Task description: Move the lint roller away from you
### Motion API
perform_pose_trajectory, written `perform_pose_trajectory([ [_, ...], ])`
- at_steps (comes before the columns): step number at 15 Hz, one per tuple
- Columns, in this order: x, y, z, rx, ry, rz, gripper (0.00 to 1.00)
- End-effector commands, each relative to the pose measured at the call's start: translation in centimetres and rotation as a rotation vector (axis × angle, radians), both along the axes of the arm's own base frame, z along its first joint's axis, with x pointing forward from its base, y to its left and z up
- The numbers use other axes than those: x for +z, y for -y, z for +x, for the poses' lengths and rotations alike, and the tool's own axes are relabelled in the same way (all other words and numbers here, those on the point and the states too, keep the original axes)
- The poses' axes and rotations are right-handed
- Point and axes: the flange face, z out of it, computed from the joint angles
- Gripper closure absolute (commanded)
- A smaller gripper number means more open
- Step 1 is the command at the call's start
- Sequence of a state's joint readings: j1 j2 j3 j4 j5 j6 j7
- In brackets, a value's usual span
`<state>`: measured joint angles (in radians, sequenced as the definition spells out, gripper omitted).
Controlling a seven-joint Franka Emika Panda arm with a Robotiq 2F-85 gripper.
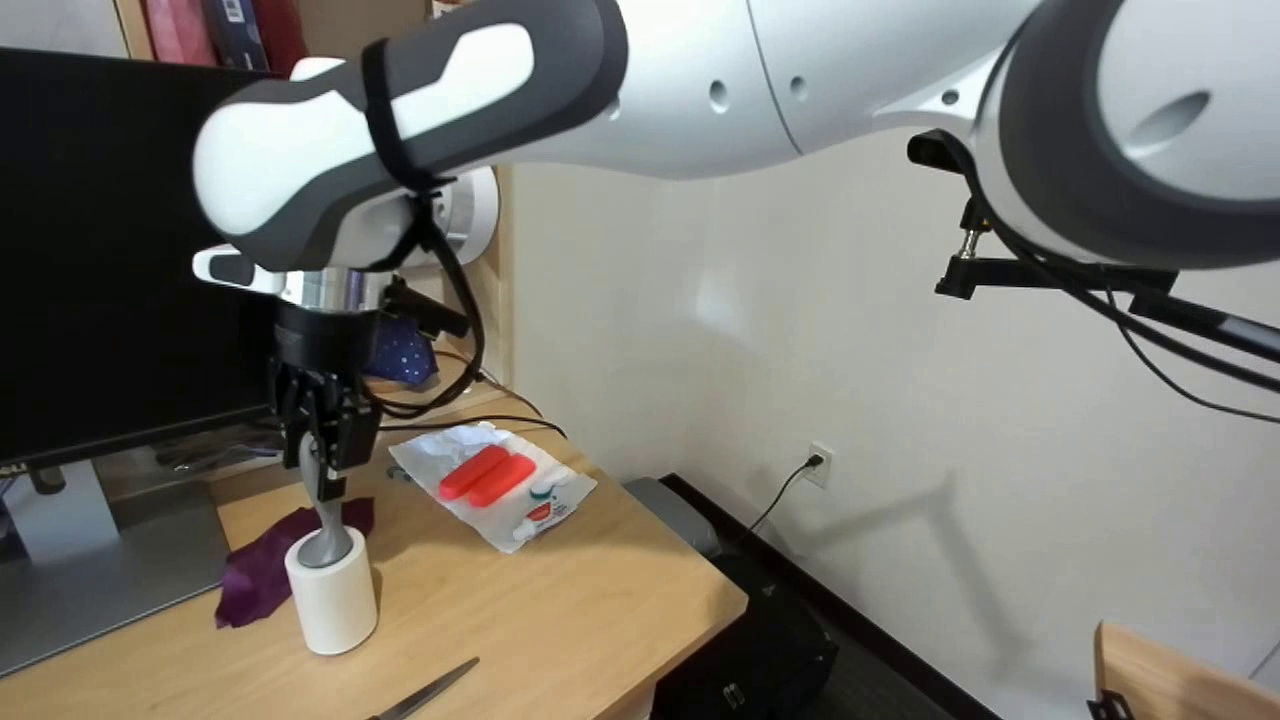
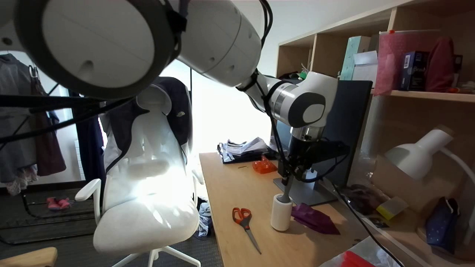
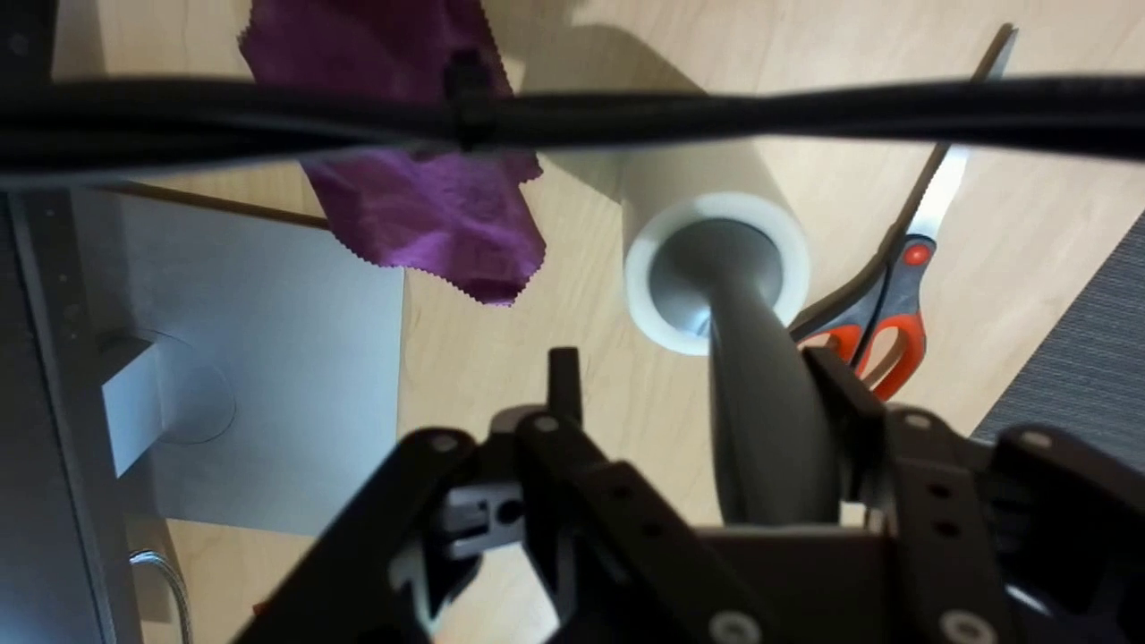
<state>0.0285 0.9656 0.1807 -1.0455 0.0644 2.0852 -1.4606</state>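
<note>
The lint roller has a white roll and a grey handle. It stands upright on the desk, roll down and handle up, in both exterior views (image 1: 335, 598) (image 2: 281, 214). In the wrist view the lint roller (image 3: 756, 349) shows its handle rising between the fingers. My gripper (image 3: 698, 380) is open around the handle. The right finger is close beside the handle; whether it touches cannot be told. A gap separates the left finger from the handle. In both exterior views the gripper (image 1: 322, 465) (image 2: 286, 176) points down over the handle's top, which it partly hides.
Scissors with orange handles (image 2: 243, 218) lie beside the roller. A purple cloth (image 3: 429, 206) lies on its other side, near the monitor (image 2: 345, 129) and its stand. A white bag with red cases (image 1: 490, 478) lies near the desk edge. A white lamp (image 2: 417, 155) stands beyond.
</note>
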Motion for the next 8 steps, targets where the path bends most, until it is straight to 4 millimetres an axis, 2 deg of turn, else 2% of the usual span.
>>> perform_pose_trajectory([
  [1, 0.2, 0.1, 1.0, 0.001, 0.022, 0.009, 0.66],
  [5, 1.2, 0.4, 1.1, -0.004, 0.047, -0.001, 0.91],
  [8, 2.6, 1.6, 1.0, -0.029, 0.085, -0.004, 0.88],
])
